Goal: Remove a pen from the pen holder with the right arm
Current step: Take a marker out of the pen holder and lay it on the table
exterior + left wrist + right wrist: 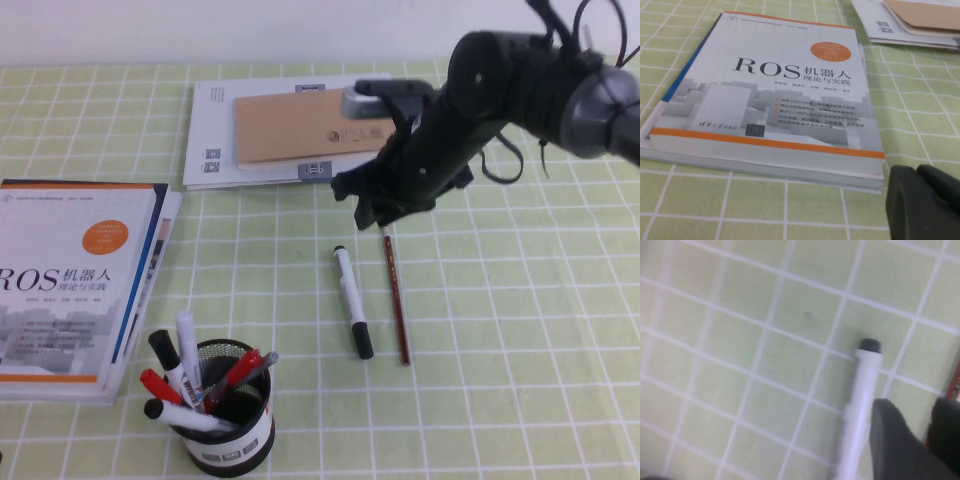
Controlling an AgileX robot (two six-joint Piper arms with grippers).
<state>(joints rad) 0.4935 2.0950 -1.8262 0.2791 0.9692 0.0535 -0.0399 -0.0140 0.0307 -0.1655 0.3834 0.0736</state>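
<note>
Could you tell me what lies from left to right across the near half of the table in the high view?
ROS book → pen holder → white marker → red pencil, with the right gripper open over its far end. The left gripper is out of that view, near the book's corner.

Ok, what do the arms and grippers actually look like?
The right arm is matte black with rounded housings, one grey cylindrical joint, a silver-grey wrist block and loose black cables. The right gripper, near the white marker, has blunt black fingers. The left gripper, beside the ROS book, is plain black too; no markings show.
</note>
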